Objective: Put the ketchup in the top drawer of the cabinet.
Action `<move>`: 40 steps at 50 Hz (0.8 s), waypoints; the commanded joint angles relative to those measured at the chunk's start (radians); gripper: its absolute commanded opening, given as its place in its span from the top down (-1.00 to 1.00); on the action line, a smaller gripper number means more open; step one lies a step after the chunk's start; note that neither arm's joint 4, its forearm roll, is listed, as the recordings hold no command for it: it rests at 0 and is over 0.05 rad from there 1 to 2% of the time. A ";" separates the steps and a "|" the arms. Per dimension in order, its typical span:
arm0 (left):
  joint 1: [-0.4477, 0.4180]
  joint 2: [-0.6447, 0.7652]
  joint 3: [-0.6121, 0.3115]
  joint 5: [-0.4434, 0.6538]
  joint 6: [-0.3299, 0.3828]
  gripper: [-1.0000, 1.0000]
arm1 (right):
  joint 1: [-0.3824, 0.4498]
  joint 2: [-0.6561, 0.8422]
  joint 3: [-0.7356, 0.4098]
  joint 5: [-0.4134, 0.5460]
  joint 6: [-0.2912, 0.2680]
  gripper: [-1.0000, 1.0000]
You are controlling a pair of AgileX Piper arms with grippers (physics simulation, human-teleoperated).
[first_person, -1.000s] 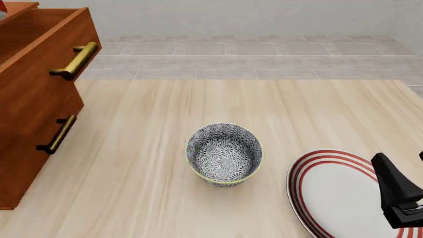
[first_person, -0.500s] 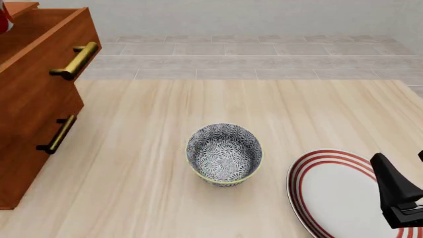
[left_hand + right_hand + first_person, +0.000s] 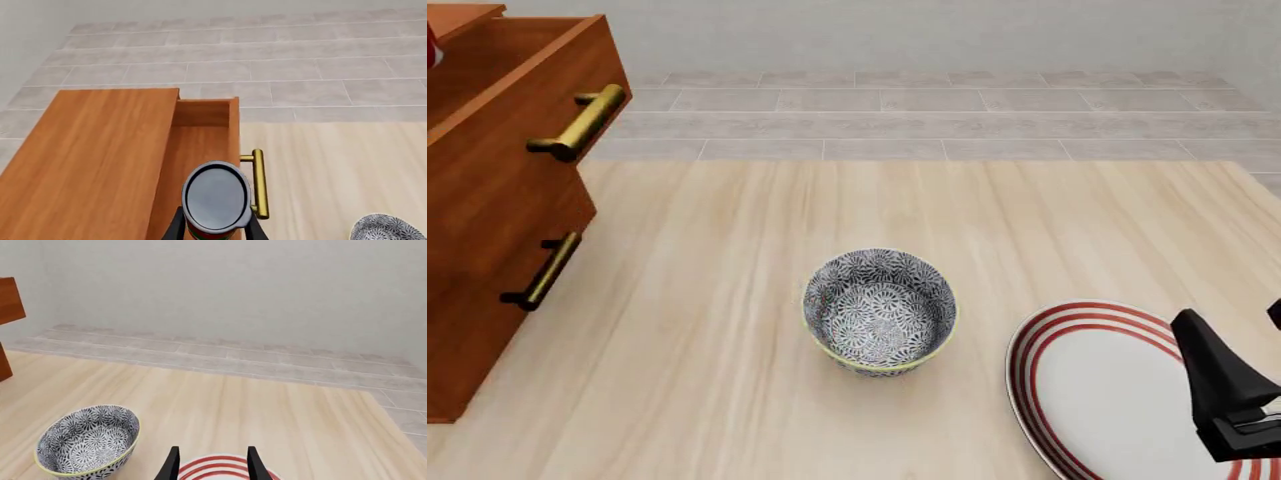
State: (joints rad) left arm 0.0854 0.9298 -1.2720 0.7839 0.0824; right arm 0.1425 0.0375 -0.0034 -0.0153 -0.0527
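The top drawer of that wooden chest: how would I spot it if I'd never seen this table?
Find the reddish-brown cabinet at the table's left edge. The top drawer is its uppermost front, pulled open and jutting out past the closed drawer below, with a thick brass handle.

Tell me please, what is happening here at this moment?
The left gripper holds the ketchup between its fingers, above the open top drawer of the cabinet. It is not yet put inside. The right gripper is open and idle over a striped plate, next to a bowl.
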 commanded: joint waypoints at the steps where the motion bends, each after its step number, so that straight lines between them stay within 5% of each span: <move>1: 0.029 0.014 0.017 -0.026 0.035 1.00 | 0.002 0.004 0.000 -0.002 0.000 -1.00; 14: 0.067 0.034 0.014 -0.035 0.003 1.00 | 0.004 0.010 0.000 -0.005 -0.001 -1.00; 26: 0.081 0.019 0.071 -0.058 0.060 1.00 | 0.005 0.011 0.000 -0.006 0.000 -1.00; 27: 0.110 0.043 0.053 -0.065 0.016 1.00 | 0.005 0.013 0.000 -0.007 -0.001 -1.00; 40: 0.129 0.074 0.064 -0.086 0.001 1.00 | 0.005 0.019 0.000 -0.010 -0.001 -1.00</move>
State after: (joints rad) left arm 0.1929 0.9866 -1.2162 0.7157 0.0745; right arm 0.1466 0.0520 -0.0031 -0.0231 -0.0535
